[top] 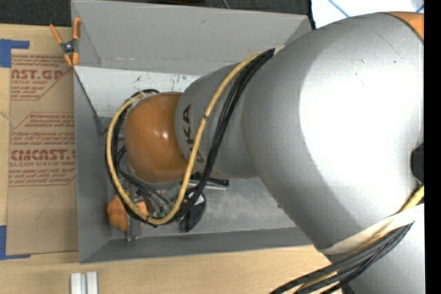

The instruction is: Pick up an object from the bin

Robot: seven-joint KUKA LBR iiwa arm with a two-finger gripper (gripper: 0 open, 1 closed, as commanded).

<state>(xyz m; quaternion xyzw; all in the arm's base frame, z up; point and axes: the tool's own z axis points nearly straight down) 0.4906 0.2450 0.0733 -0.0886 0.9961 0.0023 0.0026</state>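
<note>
Arm (331, 141): big, grey, reaching in from the right, hiding much of the bin.
Orange lump (117, 215): small, rounded, in the bin's near-left corner, partly behind cables; kind unclear.
Pincer (141, 206): beside the lump, under the wrist cover; width cannot be told.
Bin (172, 31): grey metal.

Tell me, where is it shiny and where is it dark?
Camera view: soft light gleams on the grey arm and a little on its orange cover, with no harsh glare. Camera view: the bin is dark in shadow under the cover, while its back wall is evenly lit.
</note>
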